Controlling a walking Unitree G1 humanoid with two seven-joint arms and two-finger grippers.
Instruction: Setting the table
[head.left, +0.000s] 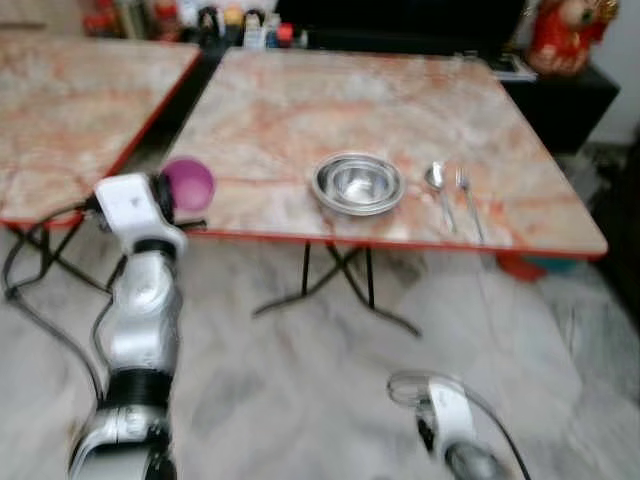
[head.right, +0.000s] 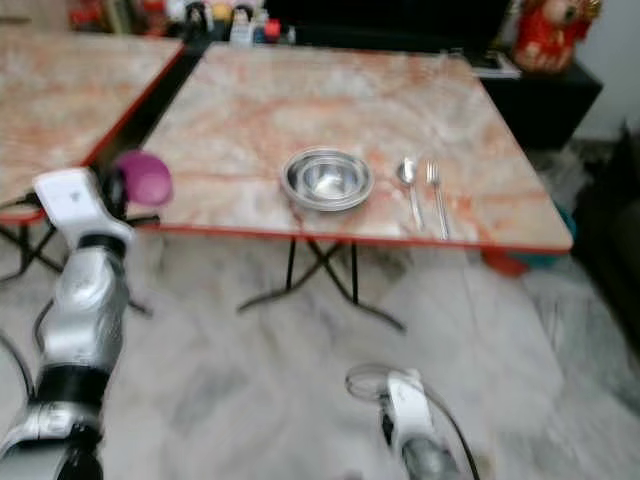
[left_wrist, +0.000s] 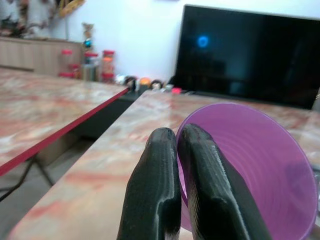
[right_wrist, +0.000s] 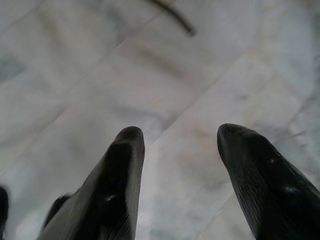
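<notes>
Marble-pattern desk (head.left: 300, 110) with red edge, folding legs, on pale marbled floor (head.left: 300, 390). Second desk (head.left: 70, 110) of same kind on the left, dark gap between the two. Black TV (left_wrist: 250, 55) behind the far edge, row of small jars (left_wrist: 95, 65) along the back, red figurine (head.left: 565, 35) at far right on a dark cabinet. Eye views blurred.

Steel bowl (head.left: 358, 183) near the front edge, about centre, upright; contents not discernible. Spoon (head.left: 438, 190) and fork (head.left: 468, 200) just right of bowl, side by side, apart from it, long axes running front to back, heads toward the far side.

Purple cup (head.left: 187, 184) at the front left corner of the desk, above the edge, lying on its side in the grasp: mouth faces the wrist camera, base points away toward the TV. It doesn't touch the desktop.

Left gripper (left_wrist: 177, 185) raised at that corner, fingers pressed together, pinching the cup's rim.

Right gripper (right_wrist: 177, 170) low, aimed at the floor, fingers spread, holding nothing.
</notes>
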